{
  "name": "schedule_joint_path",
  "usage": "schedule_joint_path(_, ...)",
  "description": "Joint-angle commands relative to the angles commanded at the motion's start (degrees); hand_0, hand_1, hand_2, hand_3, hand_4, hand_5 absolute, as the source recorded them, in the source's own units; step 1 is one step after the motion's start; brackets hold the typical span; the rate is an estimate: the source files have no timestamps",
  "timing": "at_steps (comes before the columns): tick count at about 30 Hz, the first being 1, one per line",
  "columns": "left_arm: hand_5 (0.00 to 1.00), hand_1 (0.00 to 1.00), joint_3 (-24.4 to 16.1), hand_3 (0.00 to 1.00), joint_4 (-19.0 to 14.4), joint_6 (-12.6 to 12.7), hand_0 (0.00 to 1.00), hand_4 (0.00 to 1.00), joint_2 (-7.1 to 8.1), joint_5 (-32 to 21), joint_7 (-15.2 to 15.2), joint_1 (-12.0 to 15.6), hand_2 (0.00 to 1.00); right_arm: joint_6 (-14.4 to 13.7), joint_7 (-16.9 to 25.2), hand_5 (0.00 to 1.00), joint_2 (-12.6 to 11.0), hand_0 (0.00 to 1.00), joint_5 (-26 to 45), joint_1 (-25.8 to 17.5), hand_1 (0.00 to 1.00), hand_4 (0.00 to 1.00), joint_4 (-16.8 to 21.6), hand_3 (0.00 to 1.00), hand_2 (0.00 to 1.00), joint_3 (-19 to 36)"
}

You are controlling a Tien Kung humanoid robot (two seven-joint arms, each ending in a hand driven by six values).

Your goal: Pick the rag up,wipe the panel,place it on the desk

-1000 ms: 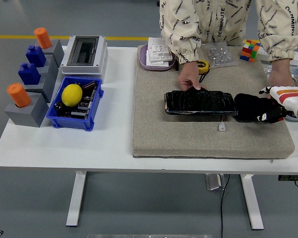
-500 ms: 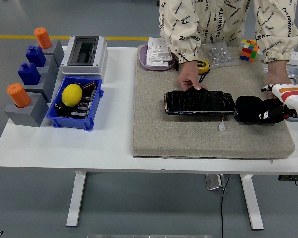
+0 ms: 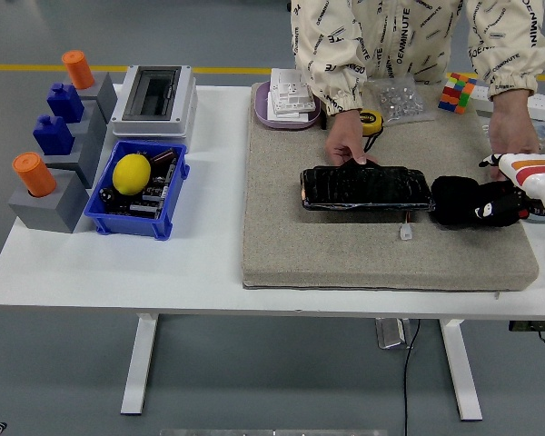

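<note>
gripping the black rag [image 3: 456, 199], the right hand [image 3: 500, 204] sits beside the panel [image 3: 366, 188].

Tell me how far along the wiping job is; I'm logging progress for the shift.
Done: the right hand has closed on the black rag, which sits on the mat just right of the panel. In hand: the rag is off the panel's end, while a person's hand steadies the panel's far edge. Left: whether wiping has happened can't be told; placing the rag on the desk remains.

Right hand [image 3: 492, 205] reaches in low from the right edge, black fingers seemingly curled, white wrist behind
</note>
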Motion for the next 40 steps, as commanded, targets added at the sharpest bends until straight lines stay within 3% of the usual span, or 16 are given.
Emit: schedule_joint_path(40, 0.583, 0.716, -0.6, 0.628, 0.0, 0.0, 0.725, 0.695, -0.19, 0.0, -0.1, -0.3, 0.766, 0.2, -0.1, 0.464, 0.1, 0.854, -0.1, 0.6, 0.810, 0.998, 0.0, 0.862, 0.881, 0.3)
